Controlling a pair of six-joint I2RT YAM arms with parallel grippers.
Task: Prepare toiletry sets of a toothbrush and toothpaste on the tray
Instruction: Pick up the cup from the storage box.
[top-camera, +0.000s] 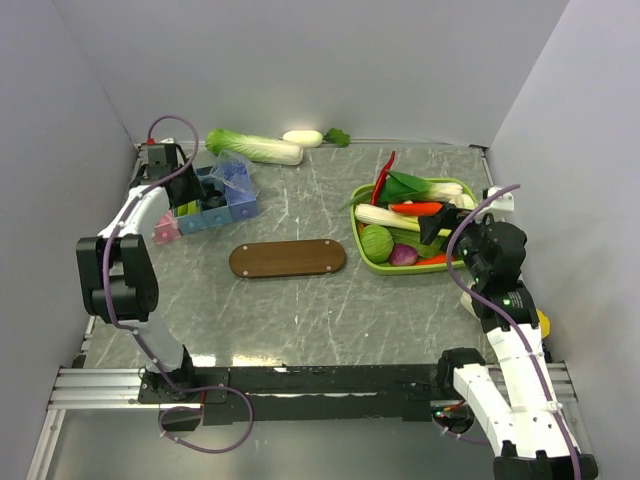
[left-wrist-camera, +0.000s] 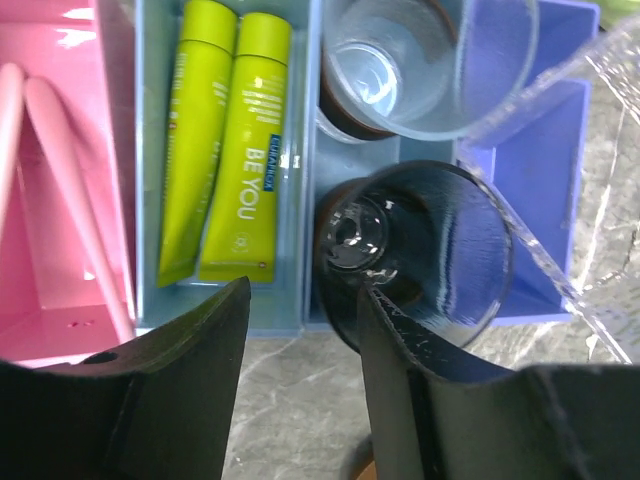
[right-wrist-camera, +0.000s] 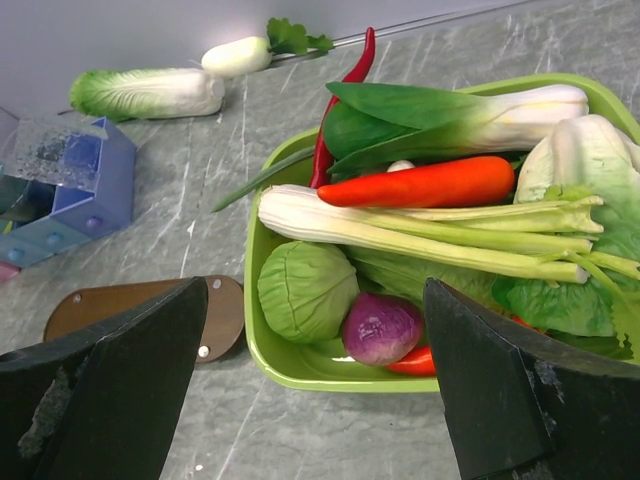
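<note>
The left gripper is hovering over the near wall of the blue plastic compartment box, its black jaws standing half spread and clamping nothing. Its right-hand finger is overlapping the rim of a dark see-through tumbler; a clear tumbler is sitting behind it. Two flat light-green toothpaste tubes are lying side by side in the middle compartment, just left of the jaws. Thin pale toothbrush sticks are resting in the pink compartment further left. The dark brown oval wooden tray is lying at the centre of the grey table, apart from the box. The right gripper is hanging fully spread above the lime-green rectangular vegetable basket, holding nothing
</note>
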